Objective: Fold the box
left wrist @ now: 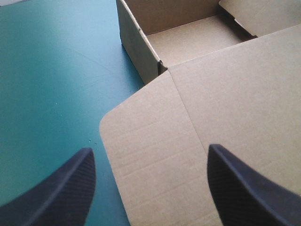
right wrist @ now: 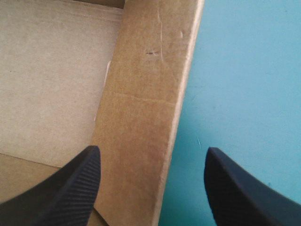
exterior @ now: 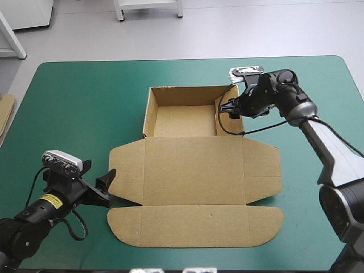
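Teal-green cover is seen stretched over the whole table [exterior: 79, 96], which fills most of the high view. At the middle of the table the box [exterior: 193, 170] is laid as an open tray with its lid spread flat. The lid panel [exterior: 193, 162] is turned toward the near edge, with a long rounded front flap [exterior: 196, 224] lying flat beyond it and a side flap at each end, the left side flap [exterior: 126, 170] and the right side flap [exterior: 263, 170] both resting on the cover. The tray [exterior: 185, 119] is set toward the far edge, with its far and left walls raised upright. The right arm [exterior: 318, 136] is reached in to the tray's right wall [right wrist: 146, 117]. The right jaws are held wide apart astride that wall: one of the black fingers [right wrist: 66, 188] is placed over the tray's inside and the other over the bare cover outside. Whether the wall is touched by either cannot be told. The left arm [exterior: 40, 210] is kept raised near the table's near left corner. The left jaws are likewise spread wide, with the rounded corner of the left side flap lying between and ahead of the fingers [left wrist: 61, 188]; one is held over the cover, the other over the board. An edge of more board [exterior: 5, 114] is seen at the table's left edge.
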`<move>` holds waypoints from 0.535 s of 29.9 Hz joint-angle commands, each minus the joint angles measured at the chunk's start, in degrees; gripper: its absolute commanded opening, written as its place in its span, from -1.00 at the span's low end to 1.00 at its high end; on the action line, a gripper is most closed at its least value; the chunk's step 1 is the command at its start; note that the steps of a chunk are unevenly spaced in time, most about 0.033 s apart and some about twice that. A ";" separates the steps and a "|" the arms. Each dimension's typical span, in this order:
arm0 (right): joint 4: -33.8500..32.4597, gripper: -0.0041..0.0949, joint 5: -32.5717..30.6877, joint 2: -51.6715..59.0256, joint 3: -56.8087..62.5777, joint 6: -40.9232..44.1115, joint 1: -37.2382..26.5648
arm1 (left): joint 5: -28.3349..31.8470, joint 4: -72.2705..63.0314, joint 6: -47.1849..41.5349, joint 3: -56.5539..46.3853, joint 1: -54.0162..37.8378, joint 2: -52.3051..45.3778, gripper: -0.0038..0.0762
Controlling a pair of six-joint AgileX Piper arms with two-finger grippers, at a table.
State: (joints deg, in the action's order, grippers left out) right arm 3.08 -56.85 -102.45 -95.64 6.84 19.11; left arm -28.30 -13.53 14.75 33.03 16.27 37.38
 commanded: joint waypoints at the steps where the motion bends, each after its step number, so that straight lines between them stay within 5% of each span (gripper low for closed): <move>1: -0.03 0.38 -1.18 -0.98 -5.60 0.46 -0.17 | 4.26 -0.67 -0.53 1.51 0.07 -0.07 0.32; 16: -1.49 0.31 -12.89 -11.01 -15.94 1.87 -0.17 | 4.02 -0.88 -0.77 1.51 0.07 -0.07 0.32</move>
State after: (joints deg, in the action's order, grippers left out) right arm 2.00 -69.69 -116.21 -109.56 8.73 19.11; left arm -28.01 -13.47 14.34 32.96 16.27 37.36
